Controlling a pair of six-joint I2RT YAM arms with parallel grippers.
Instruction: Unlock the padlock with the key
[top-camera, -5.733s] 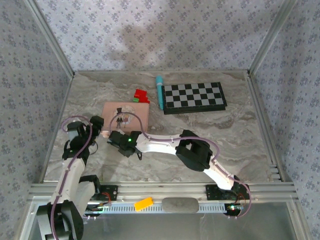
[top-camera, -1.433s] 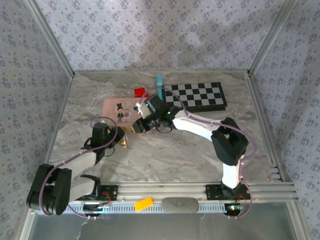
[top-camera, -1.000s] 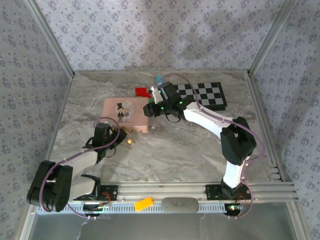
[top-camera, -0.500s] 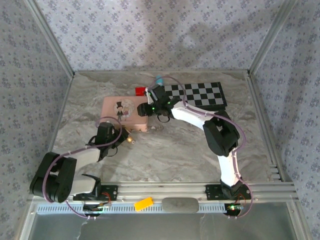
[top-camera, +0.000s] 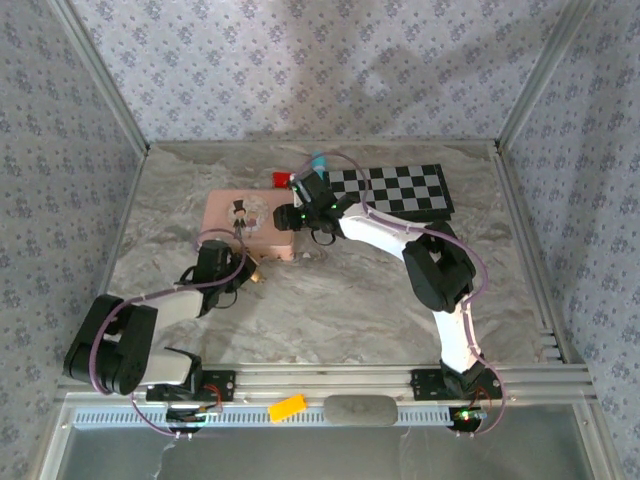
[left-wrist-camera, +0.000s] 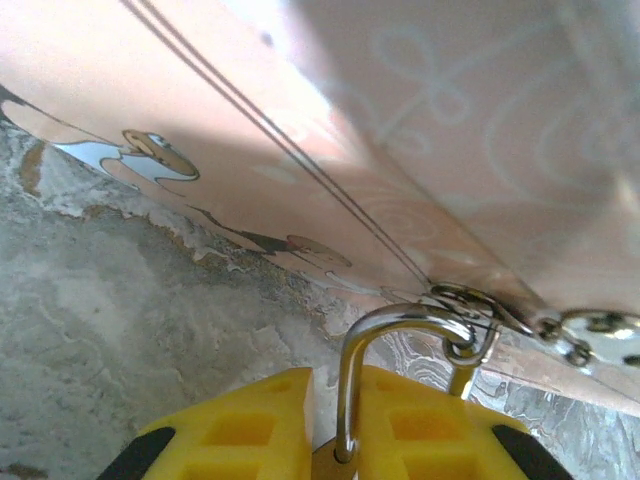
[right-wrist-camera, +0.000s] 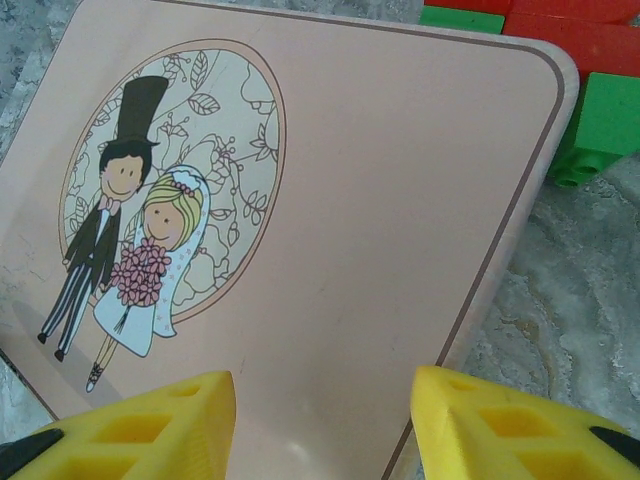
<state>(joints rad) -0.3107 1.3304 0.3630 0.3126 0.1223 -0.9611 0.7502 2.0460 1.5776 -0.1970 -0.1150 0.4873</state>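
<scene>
My left gripper (left-wrist-camera: 338, 405) pinches the padlock (left-wrist-camera: 398, 322), which hangs hooked through the hasp (left-wrist-camera: 482, 306) of the pink box (left-wrist-camera: 420, 130). My right gripper (right-wrist-camera: 322, 415) stands half-open above that box.

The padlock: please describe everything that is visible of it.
The padlock is tiny, with a brass-gold body and a thin, shiny silvery shackle. In the left wrist view the shackle rises between the yellow fingers of the left end effector, which grip the lock, and its curved top hooks through a metal loop at the pink box's edge. The body is mostly hidden; locked or not, I cannot tell.
</scene>
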